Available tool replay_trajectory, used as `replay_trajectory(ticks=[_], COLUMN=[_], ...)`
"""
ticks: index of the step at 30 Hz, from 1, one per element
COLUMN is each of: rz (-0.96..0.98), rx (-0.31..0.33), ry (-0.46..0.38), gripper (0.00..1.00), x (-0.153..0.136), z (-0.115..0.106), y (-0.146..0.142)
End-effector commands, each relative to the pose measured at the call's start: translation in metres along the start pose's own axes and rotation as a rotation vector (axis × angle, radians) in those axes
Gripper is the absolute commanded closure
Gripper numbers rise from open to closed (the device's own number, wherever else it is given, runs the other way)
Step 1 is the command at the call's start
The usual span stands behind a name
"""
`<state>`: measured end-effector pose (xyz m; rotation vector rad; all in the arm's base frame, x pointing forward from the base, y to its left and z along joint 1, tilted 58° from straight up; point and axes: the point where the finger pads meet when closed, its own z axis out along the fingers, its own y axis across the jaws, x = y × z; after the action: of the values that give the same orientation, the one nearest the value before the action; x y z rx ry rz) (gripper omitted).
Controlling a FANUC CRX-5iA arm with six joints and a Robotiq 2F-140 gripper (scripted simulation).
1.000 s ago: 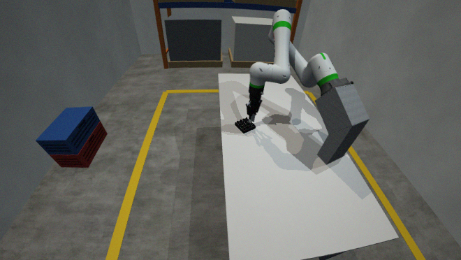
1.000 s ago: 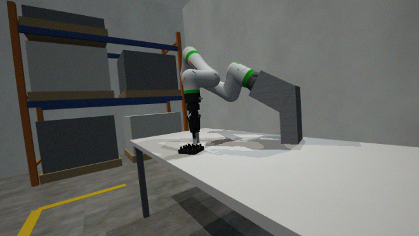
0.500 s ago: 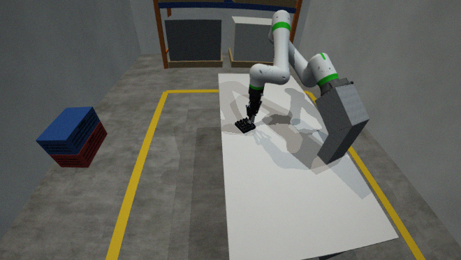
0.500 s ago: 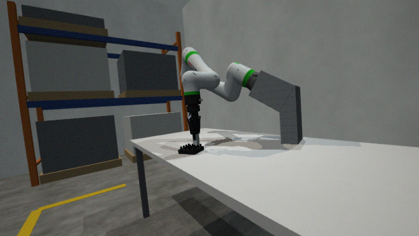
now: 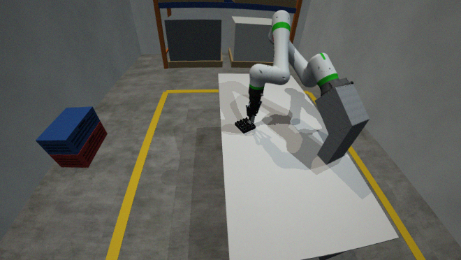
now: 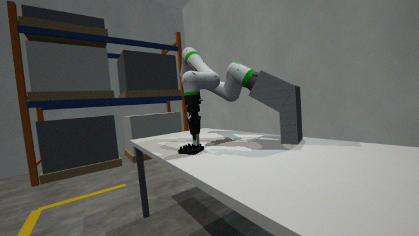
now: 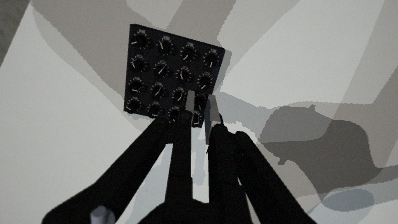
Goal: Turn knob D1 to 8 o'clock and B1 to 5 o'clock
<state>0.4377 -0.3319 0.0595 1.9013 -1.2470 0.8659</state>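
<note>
1. Gripper [image 5: 251, 123] [image 6: 196, 145] [image 7: 199, 102]: fingertips slightly apart, no clamp; narrow gap probably to fit one knob among neighbours.
2. Box [image 5: 246, 129] [image 6: 190, 151] [image 7: 150, 52]: on table [image 5: 297, 210] [image 6: 285, 177] [image 7: 60, 95], pedestal's [image 5: 337, 134] [image 6: 290, 124] 9 o'clock in top view.
3. Wrist view: fingers at box's 5 o'clock corner.
4. Knob names, brands unreadable.

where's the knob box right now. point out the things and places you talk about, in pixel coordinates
In the top view the knob box [image 5: 244, 126] [image 6: 190, 150] [image 7: 172, 72] sits on the white table [image 5: 297, 206] [image 6: 317, 177] near its left edge, right under the gripper [image 5: 251, 121] [image 6: 196, 144] [image 7: 199, 102].
</note>
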Motion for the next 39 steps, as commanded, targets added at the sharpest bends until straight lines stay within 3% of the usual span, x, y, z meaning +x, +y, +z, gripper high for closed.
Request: replay_trajectory(ticks=[1,23,24,39], rz=[0.0,0.0,0.0,0.0], rx=[0.0,0.0,0.0,0.0], ry=[0.0,0.0,0.0,0.0], gripper=[0.88,0.88,0.95,0.95], x=[-0.0001,-0.0001,-0.0001,-0.0001], z=[-0.0002,-0.0002,-0.0002,-0.0002], y=[-0.0002,-0.0002,-0.0002,-0.0002])
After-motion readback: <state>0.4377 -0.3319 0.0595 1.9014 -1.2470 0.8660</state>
